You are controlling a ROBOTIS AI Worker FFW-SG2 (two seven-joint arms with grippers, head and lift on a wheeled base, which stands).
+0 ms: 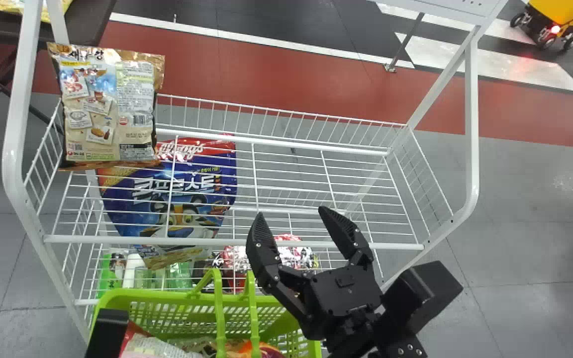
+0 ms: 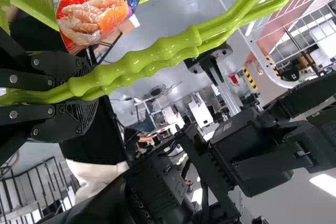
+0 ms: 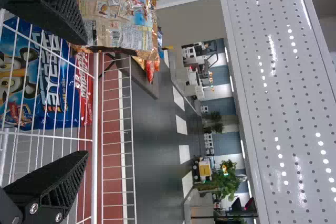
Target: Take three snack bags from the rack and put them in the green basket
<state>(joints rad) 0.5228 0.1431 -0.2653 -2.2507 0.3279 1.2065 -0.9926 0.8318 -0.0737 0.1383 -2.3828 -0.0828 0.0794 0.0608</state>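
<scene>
The left tool is clamped around the handles of the green basket, where packaged snacks lie. The right tool is spread open over the wire rack; a beige snack bag is at the rack's left end.

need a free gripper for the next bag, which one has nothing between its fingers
The right gripper: its fingers are spread apart with nothing between them, while the left gripper is closed on the green handles.
</scene>
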